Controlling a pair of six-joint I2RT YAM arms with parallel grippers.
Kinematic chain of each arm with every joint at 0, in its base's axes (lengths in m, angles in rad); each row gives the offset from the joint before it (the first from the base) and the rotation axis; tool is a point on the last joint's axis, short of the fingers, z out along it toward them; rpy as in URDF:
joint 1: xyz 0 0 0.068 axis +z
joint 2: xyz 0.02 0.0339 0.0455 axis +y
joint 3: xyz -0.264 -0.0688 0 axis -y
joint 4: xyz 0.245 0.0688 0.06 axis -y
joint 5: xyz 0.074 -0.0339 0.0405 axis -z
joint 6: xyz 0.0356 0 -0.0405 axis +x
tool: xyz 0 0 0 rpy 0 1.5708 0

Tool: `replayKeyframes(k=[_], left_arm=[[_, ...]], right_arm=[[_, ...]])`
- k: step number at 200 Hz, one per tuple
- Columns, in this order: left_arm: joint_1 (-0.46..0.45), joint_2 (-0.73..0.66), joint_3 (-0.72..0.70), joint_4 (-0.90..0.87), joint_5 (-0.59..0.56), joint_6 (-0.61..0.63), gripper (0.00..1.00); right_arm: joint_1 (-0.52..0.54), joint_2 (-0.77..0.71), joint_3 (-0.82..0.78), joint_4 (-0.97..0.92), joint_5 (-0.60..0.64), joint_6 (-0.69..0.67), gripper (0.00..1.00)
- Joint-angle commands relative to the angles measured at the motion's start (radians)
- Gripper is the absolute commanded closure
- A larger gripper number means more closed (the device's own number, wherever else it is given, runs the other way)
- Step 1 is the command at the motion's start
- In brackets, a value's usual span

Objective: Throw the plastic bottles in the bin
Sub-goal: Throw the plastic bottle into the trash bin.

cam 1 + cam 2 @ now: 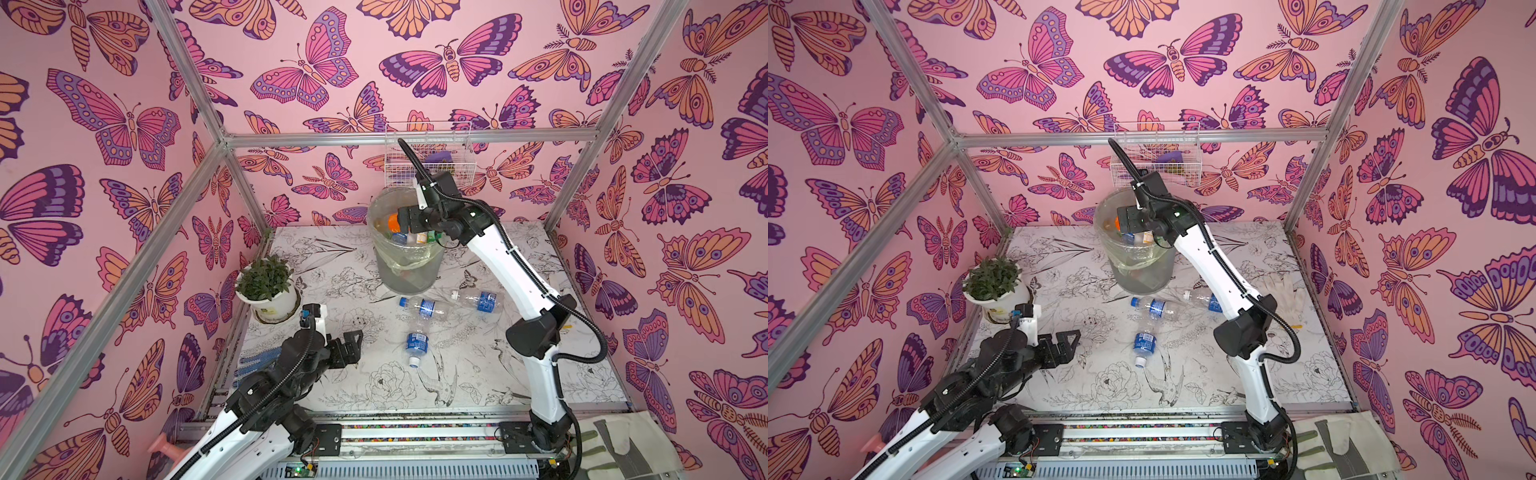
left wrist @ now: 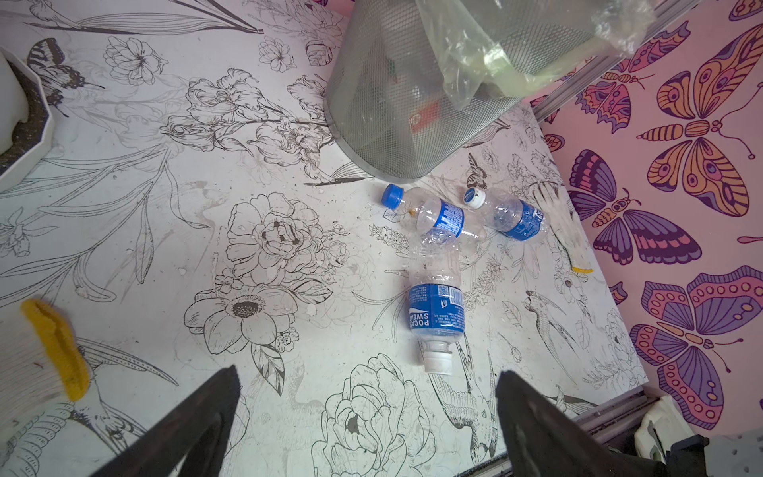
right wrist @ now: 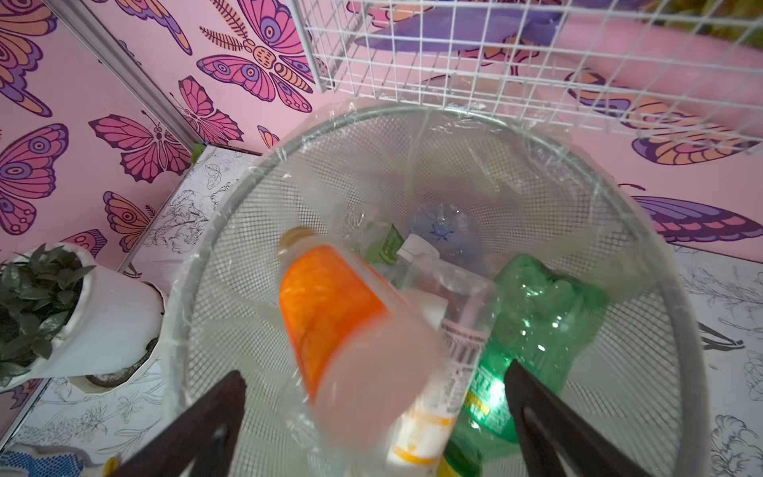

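I see my right jaws wide above the bin (image 1: pixel 409 274), frame centre, orange-labelled bottle (image 3: pixel 330 305) untouched between them; left jaws wide, empty, lower left.

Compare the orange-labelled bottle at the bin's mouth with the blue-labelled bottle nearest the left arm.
The orange-labelled clear plastic bottle is blurred inside the mouth of the round grey mesh bin; the blue-labelled clear plastic bottle lies sharp on the flower-printed table. The first's label is orange, the second's blue. Both are clear plastic.
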Motion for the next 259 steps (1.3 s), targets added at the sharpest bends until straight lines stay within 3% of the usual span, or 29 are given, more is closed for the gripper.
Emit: replayKeyframes(k=[1,51,147,206,259], left_arm=[[-0.002,0.021,0.026,-0.025,-0.02,-0.01,0.01],[-0.002,0.038,0.045,-0.025,-0.023,-0.002,0.01],[-0.016,0.106,0.042,0.005,0.014,0.006,0.02],[-0.111,0.209,0.053,0.06,-0.006,-0.005,0.02],[-0.202,0.377,0.097,0.137,-0.006,-0.005,0.02]], right_arm=[[0.001,-0.141,0.015,0.055,-0.004,-0.024,0.01],[0.001,-0.202,-0.047,0.065,0.016,-0.034,0.01],[0.002,-0.401,-0.314,0.144,0.053,-0.034,0.01],[-0.007,-0.611,-0.56,0.205,0.112,-0.024,0.01],[-0.077,-0.784,-0.774,0.225,0.139,0.022,0.01]])
